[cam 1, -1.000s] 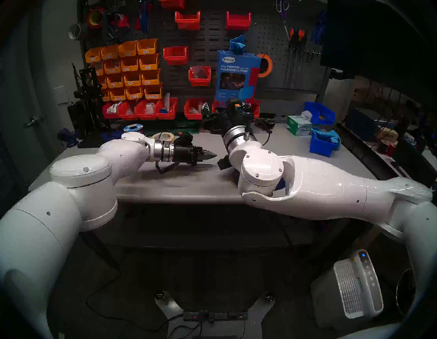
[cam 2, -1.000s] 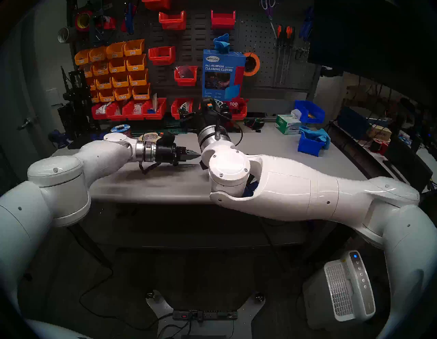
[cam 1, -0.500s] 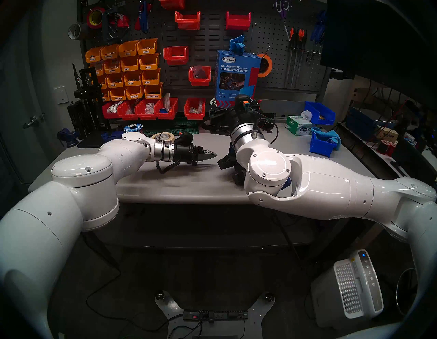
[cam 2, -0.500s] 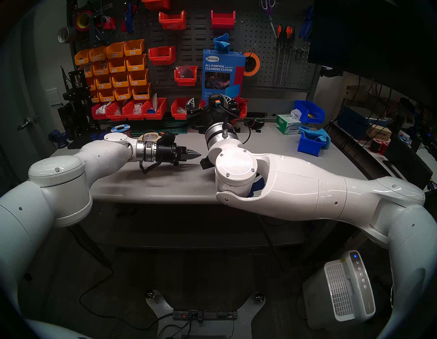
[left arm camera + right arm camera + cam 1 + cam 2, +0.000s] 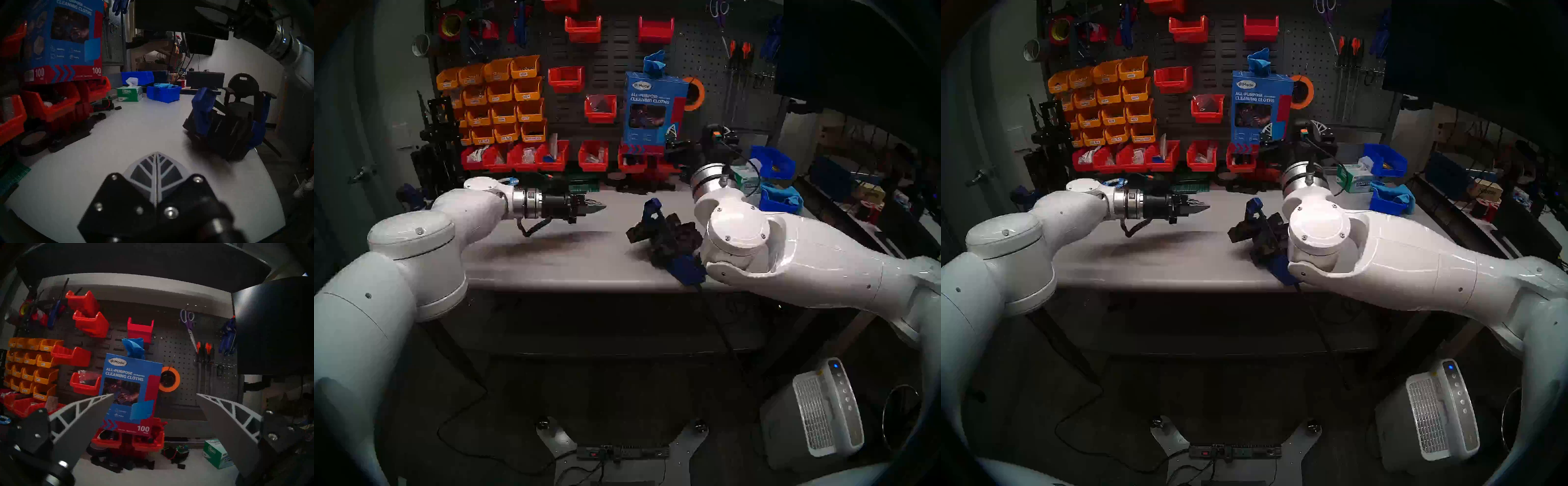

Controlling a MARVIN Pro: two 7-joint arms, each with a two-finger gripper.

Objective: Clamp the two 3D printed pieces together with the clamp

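On the left, the left gripper (image 5: 597, 205) hovers clenched and empty above the grey tabletop (image 5: 558, 258). Right of it, near the front edge, the two 3D printed pieces (image 5: 670, 234) sit squeezed inside the clamp (image 5: 685, 268). The right gripper (image 5: 154, 414) hangs released, empty; clamping looks done.

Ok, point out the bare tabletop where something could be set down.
Widest bare patch: the table between the left gripper and the clamped black pieces, reaching the near edge. Crowded: the back edge under the red bins and the blue bins at right.
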